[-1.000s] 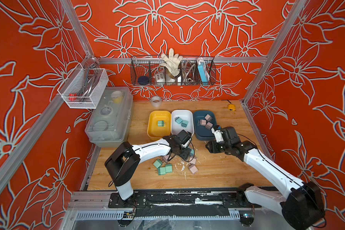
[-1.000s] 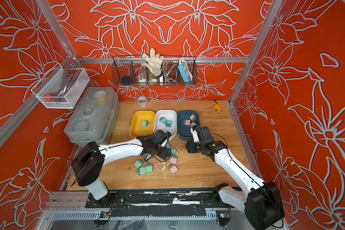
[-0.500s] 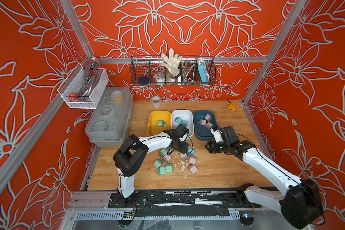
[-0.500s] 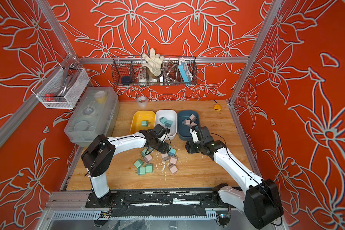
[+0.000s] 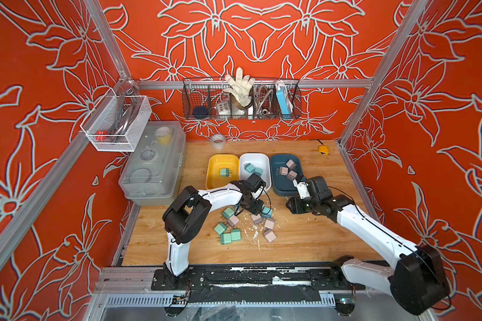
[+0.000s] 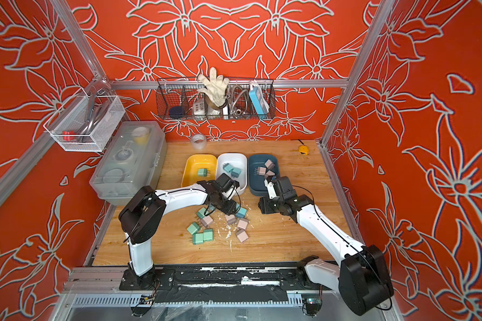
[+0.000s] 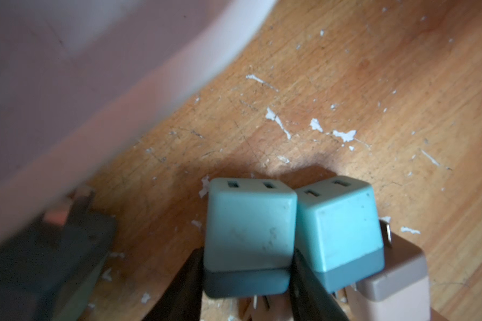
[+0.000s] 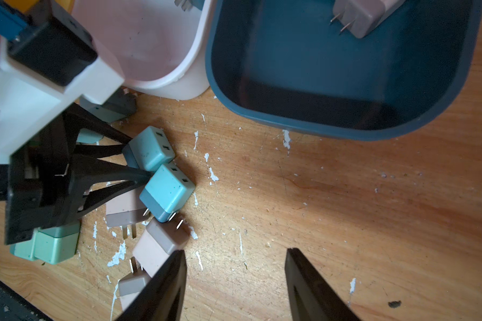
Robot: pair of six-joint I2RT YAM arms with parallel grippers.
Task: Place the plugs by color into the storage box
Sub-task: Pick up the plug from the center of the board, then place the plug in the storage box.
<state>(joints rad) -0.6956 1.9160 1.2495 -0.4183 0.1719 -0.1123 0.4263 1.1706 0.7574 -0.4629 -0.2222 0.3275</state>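
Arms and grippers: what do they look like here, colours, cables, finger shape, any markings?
Both match: white tubular links on the left arm and right arm, with bulky black joint housings. A thin black cable loops past each wrist. The left gripper and right gripper have black fingers tapering to points, behind a white bracket. No markings visible.

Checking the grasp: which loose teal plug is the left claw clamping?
The teal plug nearer the white tray; its twin lies outside the left claw, beside a pink plug.

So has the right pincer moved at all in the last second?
No. In a top view the right pincer hangs at the same spot, just off the dark blue tray near rim, open.
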